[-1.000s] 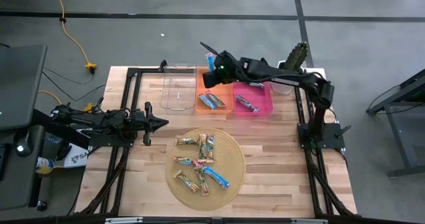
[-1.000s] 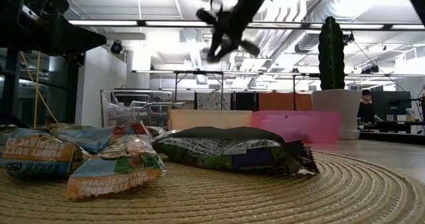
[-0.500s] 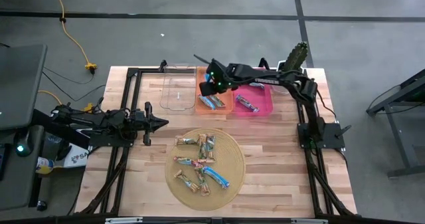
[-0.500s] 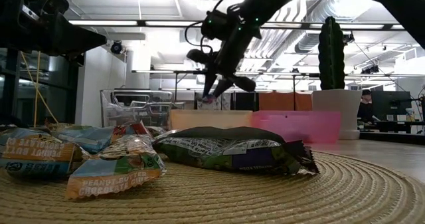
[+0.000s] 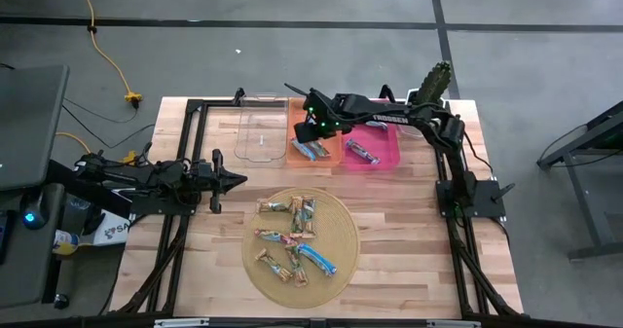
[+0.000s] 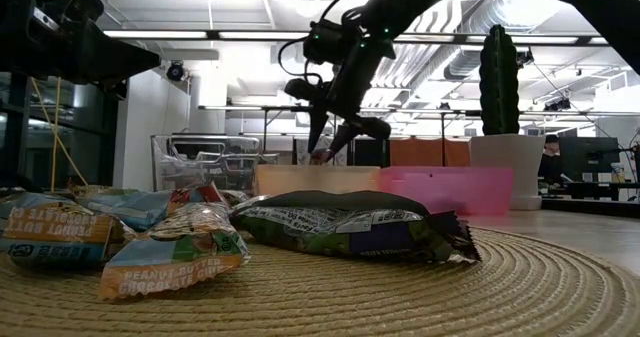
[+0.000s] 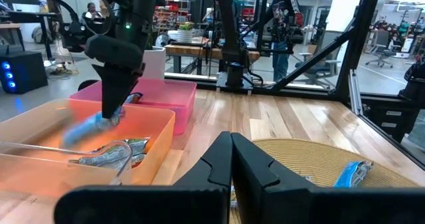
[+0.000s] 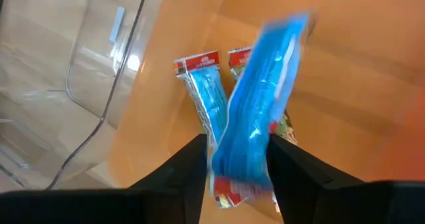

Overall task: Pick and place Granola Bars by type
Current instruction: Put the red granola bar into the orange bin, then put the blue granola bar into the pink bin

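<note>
Between right gripper [image 8: 236, 159] fingers — blue bar [image 8: 255, 98]

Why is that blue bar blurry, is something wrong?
Nothing looks wrong. The blue bar hangs between the right gripper's parted fingers above the orange bin, blurred by movement, over two bars already lying there. The other bars sit on the woven mat and in the pink bin.

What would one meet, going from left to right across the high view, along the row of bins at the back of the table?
clear bin → orange bin, with the right gripper over it → pink bin → cactus
</note>
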Tool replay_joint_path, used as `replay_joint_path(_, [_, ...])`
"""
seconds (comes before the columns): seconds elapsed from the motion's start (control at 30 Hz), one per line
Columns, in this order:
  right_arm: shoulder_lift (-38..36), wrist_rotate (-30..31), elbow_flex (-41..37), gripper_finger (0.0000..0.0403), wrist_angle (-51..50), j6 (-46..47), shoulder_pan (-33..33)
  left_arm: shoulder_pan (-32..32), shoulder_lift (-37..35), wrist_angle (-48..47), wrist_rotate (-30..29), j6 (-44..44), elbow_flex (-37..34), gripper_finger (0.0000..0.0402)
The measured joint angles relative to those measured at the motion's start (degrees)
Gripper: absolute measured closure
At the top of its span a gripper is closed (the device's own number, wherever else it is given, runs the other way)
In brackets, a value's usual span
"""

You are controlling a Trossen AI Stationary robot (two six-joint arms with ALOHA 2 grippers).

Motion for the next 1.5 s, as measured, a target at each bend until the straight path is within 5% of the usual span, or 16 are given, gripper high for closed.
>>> replay_joint_path(0.4, [-0.6, -3.5, 0.0, 0.0241, -2.2, -2.9, -0.7, 0.0, 0.0, 0.0, 0.0, 0.0, 0.0, 0.0401])
replay_joint_path(0.73, [-8.5, -4.2, 0.0, 0.0240, 3.0, -11.9, -1.1, 0.0, 0.0, 0.0, 0.0, 0.0, 0.0, 0.0401])
replay_joint_path(1.13, [-16.0, -19.7, 0.0, 0.0240, 8.7, -13.3, 9.4, 0.0, 0.0, 0.0, 0.0, 0.0, 0.0, 0.0401])
replay_joint_path(1.33, [-16.5, -16.7, 0.0, 0.0241, 8.1, -8.9, 19.5, 0.0, 0.0, 0.0, 0.0, 0.0, 0.0, 0.0401])
replay_joint_path(1.5, [-16.5, -1.4, 0.0, 0.0240, 3.7, -7.6, 28.6, 0.0, 0.0, 0.0, 0.0, 0.0, 0.0, 0.0401])
